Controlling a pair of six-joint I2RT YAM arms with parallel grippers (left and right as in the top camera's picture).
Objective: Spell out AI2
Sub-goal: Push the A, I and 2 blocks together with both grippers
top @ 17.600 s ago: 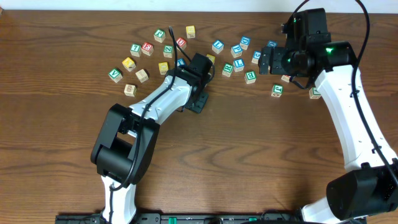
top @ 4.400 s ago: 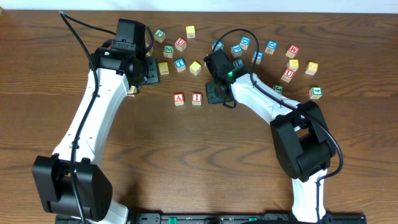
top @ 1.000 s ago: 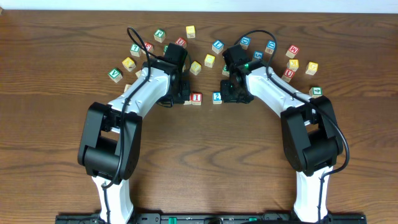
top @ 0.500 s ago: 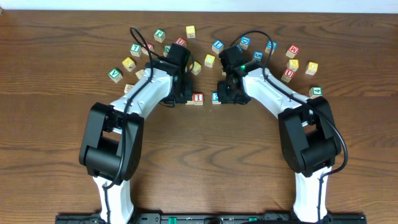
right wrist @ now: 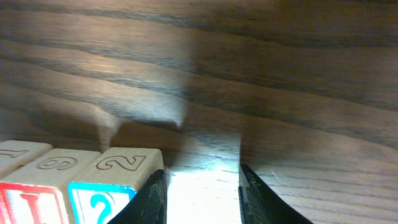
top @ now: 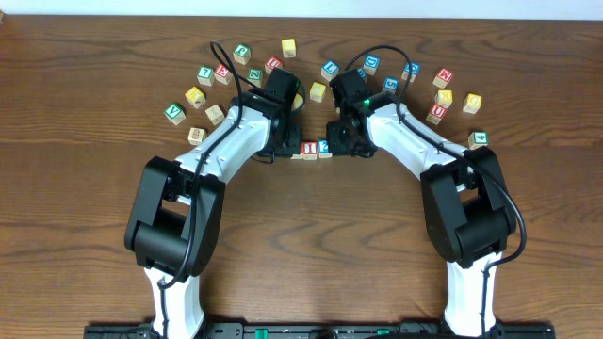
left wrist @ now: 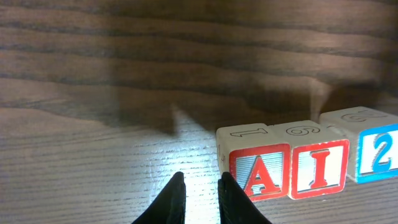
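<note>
- Looking through the left wrist camera, you see the A block [left wrist: 258,175] touching the I block [left wrist: 317,168].
- The 2 block [left wrist: 376,155] sits on the I block's other side, and the frame edge cuts it off.
- The left end effector [left wrist: 201,182] is barely parted and empty, on the bench [left wrist: 93,93] beyond the A block from the I block.
- The right end effector [right wrist: 200,177] is open and empty, beyond the 2 block from the I block.
- From overhead, the left arm mostly hides the A block.

Dark wood surface [top: 94,235], visible grain, slight sheen; blocks [left wrist: 258,165] pale raw wood with smooth painted faces; arms [top: 240,141] glossy white plastic.
</note>
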